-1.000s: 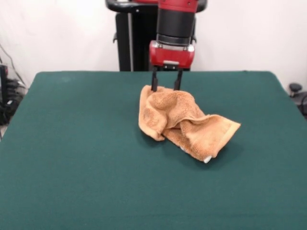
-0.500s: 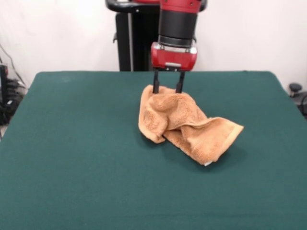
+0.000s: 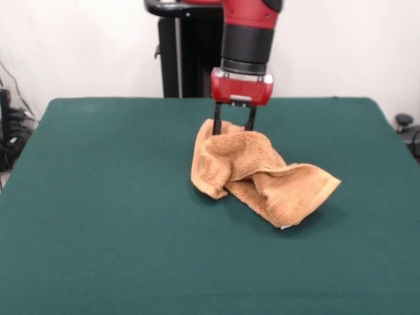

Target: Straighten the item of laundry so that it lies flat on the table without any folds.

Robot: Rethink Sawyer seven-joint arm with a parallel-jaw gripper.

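The orange-tan towel lies crumpled and folded over itself near the middle of the dark green table. Its far upper edge is raised and one flap trails out to the right, with a bit of white tag under its near corner. My gripper comes straight down from above at the towel's far upper edge. Its two black fingers are wide open at that raised edge, and their tips are hidden behind the cloth.
The robot's black pedestal stands behind the table's far edge. Cables and dark gear sit off the table's left side, and a small black object sits off the right side.
My gripper has moved slightly right and toward the camera, and the towel's far edge has shifted slightly with it. The trailing flap has stretched further right and lies flatter.
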